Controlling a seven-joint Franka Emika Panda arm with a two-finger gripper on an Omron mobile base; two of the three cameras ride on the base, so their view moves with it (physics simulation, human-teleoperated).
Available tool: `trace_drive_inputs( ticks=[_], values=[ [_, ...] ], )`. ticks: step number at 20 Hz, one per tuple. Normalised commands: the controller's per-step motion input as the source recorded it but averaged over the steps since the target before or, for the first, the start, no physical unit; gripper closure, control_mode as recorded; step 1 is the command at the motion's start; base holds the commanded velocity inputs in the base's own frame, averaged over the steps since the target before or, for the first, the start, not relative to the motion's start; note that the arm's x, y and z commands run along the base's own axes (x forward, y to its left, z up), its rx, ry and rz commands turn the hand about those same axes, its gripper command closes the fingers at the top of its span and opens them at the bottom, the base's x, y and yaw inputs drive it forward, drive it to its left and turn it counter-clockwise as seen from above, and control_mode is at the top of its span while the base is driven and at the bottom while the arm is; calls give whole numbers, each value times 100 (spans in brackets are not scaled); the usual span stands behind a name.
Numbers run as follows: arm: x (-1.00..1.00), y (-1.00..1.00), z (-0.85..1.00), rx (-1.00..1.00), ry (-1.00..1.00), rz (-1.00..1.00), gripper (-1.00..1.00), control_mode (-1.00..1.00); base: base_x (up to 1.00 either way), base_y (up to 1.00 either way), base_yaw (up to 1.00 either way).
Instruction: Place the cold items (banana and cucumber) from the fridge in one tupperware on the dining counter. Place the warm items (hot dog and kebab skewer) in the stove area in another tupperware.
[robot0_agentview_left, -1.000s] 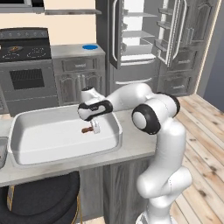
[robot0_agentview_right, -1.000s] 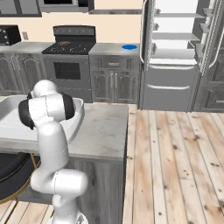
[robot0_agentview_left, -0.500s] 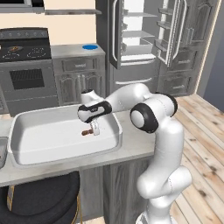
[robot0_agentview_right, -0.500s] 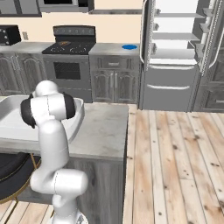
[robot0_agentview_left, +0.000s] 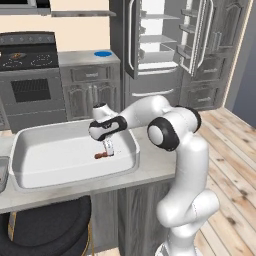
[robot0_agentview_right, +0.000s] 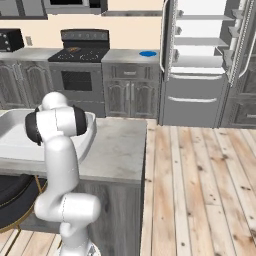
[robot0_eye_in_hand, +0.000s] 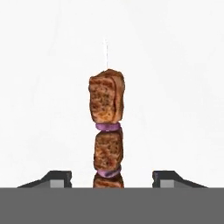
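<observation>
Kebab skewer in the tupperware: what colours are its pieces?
Browned meat chunks on the kebab skewer, with purple slices between; clearest in the hand view.

I'm scanning everything in front of me right now and there's no lettering, label, brand, number or sign that I can read anywhere.

1 kebab skewer (robot0_eye_in_hand: 106, 131), 1 tupperware (robot0_agentview_left: 30, 172)
</observation>
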Motion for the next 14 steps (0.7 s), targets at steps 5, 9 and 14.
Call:
trace_drive_inputs(
  ticks=[5, 9, 14],
  values=[
    [1, 0, 15, -1, 7, -5, -100, -100, 0, 0, 0],
    [0, 0, 90, -1, 10, -35, -100, -100, 0, 0, 0],
    [-37, -10, 100, 8, 1, -48, -100, -100, 0, 0, 0]
  ],
)
